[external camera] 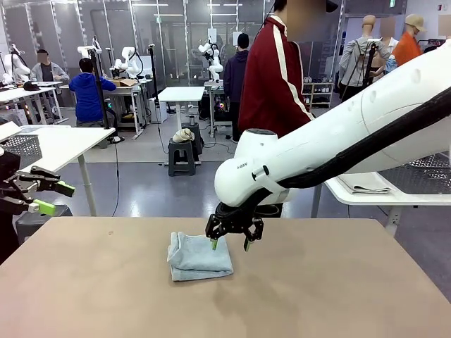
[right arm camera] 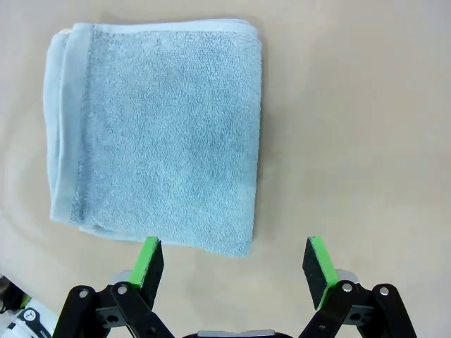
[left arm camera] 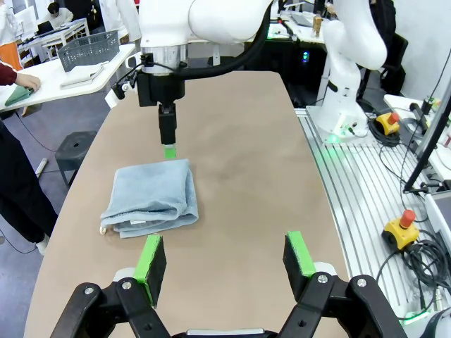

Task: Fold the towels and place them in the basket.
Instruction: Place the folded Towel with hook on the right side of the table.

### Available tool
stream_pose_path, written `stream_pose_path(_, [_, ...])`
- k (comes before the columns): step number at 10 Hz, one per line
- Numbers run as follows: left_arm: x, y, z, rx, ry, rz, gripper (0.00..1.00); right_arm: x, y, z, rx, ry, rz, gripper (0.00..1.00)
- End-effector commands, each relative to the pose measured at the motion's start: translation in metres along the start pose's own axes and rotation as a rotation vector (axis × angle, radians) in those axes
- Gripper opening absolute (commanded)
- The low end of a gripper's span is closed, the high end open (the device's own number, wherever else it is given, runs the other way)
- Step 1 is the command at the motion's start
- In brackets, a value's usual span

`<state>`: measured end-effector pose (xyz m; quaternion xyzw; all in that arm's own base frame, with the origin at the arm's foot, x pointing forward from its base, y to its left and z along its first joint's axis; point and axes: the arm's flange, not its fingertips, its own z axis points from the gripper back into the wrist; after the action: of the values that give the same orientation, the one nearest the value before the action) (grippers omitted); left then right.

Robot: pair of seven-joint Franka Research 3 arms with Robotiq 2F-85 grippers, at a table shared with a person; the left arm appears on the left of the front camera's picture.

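Front view, first observer: where is the towel recorded?

Second observer: Pale blue-grey terry-cloth towel is noted near the middle of the brown desk. It is folded to a rough square with its layers stacked.

First observer: Grippers?

Second observer: Right gripper is seen hovering just above the towel's right edge, jaws spread, nothing held. Left gripper is seen at the desk's left edge, well apart from the towel, jaws likewise apart and empty.

First observer: Basket?

Second observer: Dark grey lattice plastic basket is made out in the left wrist view. It is set on a white side desk, off the brown desk and well apart from the towel.

First observer: Step in hand?

Second observer: Folding is judged finished for this towel. Pick-up for the transfer is judged to be the step in hand.

First observer: Next move?

Second observer: A descent is called for, with all layers at one edge pinched together so the fold is not shaken loose. A lift and a long carry to the basket would then be needed.
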<state>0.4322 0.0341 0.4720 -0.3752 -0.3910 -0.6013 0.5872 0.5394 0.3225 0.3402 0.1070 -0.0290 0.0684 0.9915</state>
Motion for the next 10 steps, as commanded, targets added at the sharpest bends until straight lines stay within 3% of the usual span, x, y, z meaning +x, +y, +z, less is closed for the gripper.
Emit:
stream_pose_path(1, [0.002,-0.003,0.001,-0.002,-0.017,-0.011,0.85,0.015,-0.004,-0.012,0.013,-0.016,-0.016,1.0])
stream_pose_path(8, [0.002,-0.003,0.001,-0.002,-0.017,-0.011,0.85,0.034,-0.008,-0.04,0.012,-0.035,0.003,1.0])
stream_pose_path(9, [0.002,-0.003,0.001,-0.002,-0.017,-0.011,0.85,0.036,-0.008,-0.043,0.013,-0.036,0.007,0.82])
stream_pose_path(10, [0.002,-0.003,0.001,-0.002,-0.017,-0.011,0.85,0.037,-0.009,-0.044,0.015,-0.04,0.008,0.8])
